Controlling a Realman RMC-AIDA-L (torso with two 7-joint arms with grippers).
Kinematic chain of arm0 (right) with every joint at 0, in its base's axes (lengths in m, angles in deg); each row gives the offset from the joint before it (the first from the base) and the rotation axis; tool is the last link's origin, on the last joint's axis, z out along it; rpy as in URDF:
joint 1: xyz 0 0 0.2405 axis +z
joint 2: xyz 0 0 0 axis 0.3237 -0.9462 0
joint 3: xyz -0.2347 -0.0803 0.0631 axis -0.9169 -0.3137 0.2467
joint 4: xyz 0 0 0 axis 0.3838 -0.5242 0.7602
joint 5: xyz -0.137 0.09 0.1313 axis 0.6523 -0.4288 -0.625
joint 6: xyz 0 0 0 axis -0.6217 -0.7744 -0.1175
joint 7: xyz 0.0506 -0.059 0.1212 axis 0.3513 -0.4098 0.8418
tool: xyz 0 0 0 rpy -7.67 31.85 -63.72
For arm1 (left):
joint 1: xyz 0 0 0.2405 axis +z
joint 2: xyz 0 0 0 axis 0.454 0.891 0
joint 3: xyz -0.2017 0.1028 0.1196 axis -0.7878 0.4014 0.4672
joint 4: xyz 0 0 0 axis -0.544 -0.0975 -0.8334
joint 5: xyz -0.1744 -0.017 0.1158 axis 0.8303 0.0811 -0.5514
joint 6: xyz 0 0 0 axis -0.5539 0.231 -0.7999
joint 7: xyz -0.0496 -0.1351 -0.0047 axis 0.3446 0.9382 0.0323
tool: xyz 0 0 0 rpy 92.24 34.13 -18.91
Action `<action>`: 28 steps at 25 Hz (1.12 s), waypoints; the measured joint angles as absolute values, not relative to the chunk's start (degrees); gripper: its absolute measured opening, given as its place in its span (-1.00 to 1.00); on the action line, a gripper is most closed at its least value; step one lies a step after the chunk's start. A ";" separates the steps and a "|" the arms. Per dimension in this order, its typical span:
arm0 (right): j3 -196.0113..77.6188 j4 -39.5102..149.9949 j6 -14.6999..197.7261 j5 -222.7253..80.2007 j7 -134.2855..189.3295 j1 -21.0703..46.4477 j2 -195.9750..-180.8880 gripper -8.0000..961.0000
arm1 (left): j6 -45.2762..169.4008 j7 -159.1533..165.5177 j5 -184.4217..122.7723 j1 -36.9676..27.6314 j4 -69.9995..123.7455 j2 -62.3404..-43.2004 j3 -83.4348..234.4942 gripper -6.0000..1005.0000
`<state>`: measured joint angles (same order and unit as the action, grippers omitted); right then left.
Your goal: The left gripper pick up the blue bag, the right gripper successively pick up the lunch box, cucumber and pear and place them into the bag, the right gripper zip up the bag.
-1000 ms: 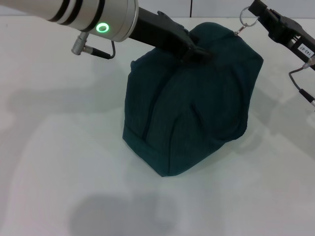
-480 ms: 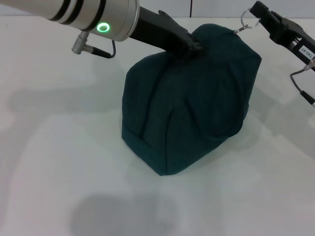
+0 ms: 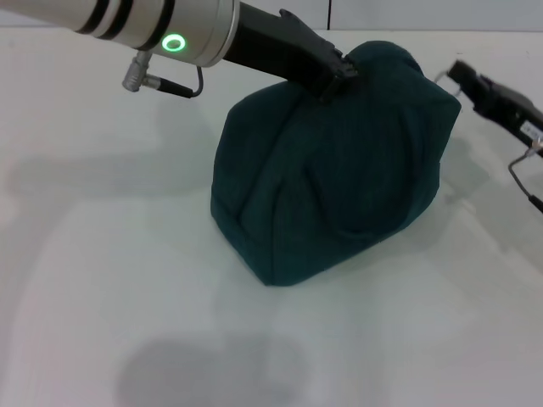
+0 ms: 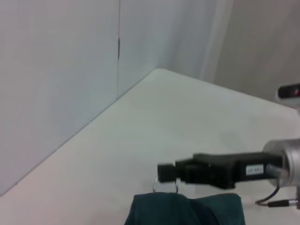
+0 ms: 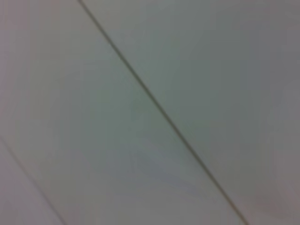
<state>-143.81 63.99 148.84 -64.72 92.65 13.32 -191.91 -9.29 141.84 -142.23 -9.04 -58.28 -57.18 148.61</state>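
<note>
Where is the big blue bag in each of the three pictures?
Head view: the blue bag stands in the middle of the white table, with the left gripper at its top.
Left wrist view: only the bag's top shows, along the lower edge.
Right wrist view: the bag is not in it.
Shared landmark: the right gripper, beside the bag in the head view, shows in the left wrist view too.
</note>
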 joint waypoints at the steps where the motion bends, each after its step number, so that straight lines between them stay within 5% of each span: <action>1: -143.87 63.53 147.99 -64.72 92.65 13.31 -191.91 -0.91 | -9.29 141.80 -142.23 -8.95 -58.44 -57.18 148.60 -0.85; 16: -143.67 63.04 147.07 -64.60 92.34 12.42 -191.45 -0.91 | -8.33 138.76 -138.90 -7.29 -58.32 -57.45 148.10 -0.70; 22: -140.85 63.19 152.08 -64.99 89.84 9.62 -191.22 -0.43 | -6.99 136.44 -135.22 -5.63 -58.33 -57.44 146.91 -0.63; 28: -138.82 63.74 160.16 -64.98 85.57 6.36 -190.39 -0.05 | -7.06 132.32 -128.25 -3.02 -58.52 -57.47 142.97 -0.20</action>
